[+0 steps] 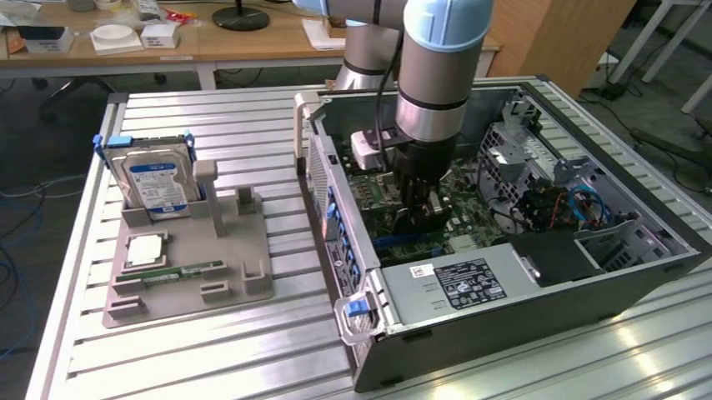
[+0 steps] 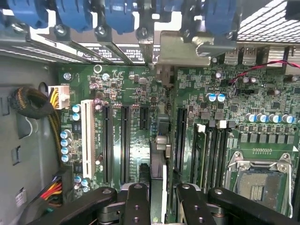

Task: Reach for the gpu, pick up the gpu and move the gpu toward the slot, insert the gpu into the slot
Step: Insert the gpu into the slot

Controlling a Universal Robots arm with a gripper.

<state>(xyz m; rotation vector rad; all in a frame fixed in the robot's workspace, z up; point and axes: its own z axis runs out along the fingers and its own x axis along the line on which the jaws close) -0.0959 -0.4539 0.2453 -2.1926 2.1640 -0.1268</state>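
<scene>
My gripper [image 2: 161, 206] reaches down into the open computer case [image 1: 668, 250] over the green motherboard [image 2: 126, 89]. It is shut on the gpu [image 2: 159, 159], which I see edge-on as a thin card running away from the fingers [image 2: 137, 201]. The card's metal bracket [image 2: 180, 49] sits at the case's rear wall. The gpu stands in line with the long black slots [image 2: 124, 140] beside it, and the slot directly beneath it is hidden by the card. In the exterior view the gripper [image 1: 415, 218] is low against the board.
The square processor socket [image 2: 258, 180] lies beside the gripper, and blue latches [image 2: 119, 16] line the rear wall. A power supply [image 1: 478, 279] fills the case's near corner. Outside, a grey fixture [image 1: 189, 275] holds a hard drive [image 1: 156, 179] and a memory stick [image 1: 183, 271].
</scene>
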